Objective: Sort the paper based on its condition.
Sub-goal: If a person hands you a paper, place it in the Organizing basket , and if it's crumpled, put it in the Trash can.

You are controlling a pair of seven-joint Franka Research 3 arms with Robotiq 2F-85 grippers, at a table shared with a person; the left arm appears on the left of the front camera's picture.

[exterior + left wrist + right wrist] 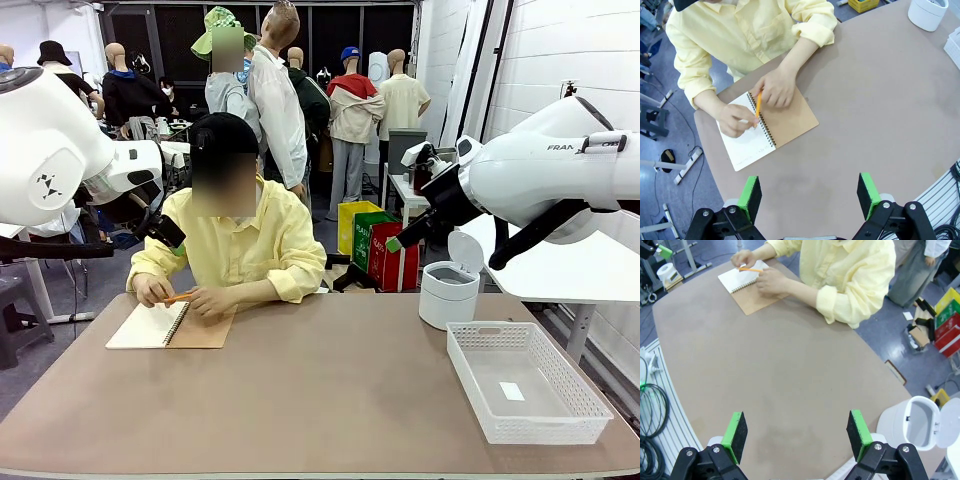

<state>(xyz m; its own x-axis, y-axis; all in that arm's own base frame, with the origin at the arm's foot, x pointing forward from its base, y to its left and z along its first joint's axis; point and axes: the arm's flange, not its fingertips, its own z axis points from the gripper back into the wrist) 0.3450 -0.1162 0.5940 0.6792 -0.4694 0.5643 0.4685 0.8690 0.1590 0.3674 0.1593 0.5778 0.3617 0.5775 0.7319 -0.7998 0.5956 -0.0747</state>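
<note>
Loose paper is out of view. A person in a yellow shirt sits at the table's far left, holding an orange pencil [180, 296] [758, 104] in both hands over a spiral notebook [150, 326] [771, 131] [747, 284] with a tan cover. My left gripper [809, 194] hangs open and empty high above the table, near the notebook; from the front the left gripper [172, 240] is raised beside the person's shoulder. The right gripper [796, 434] is also open and empty over bare tabletop, held high at the right [400, 240].
A white bin [447, 292] [912, 422] [927, 12] with its lid up stands at the table's far right. In front of it sits a white mesh basket [466, 368] holding one small white slip [511, 391]. The brown table [320, 390] has wide free room in the middle.
</note>
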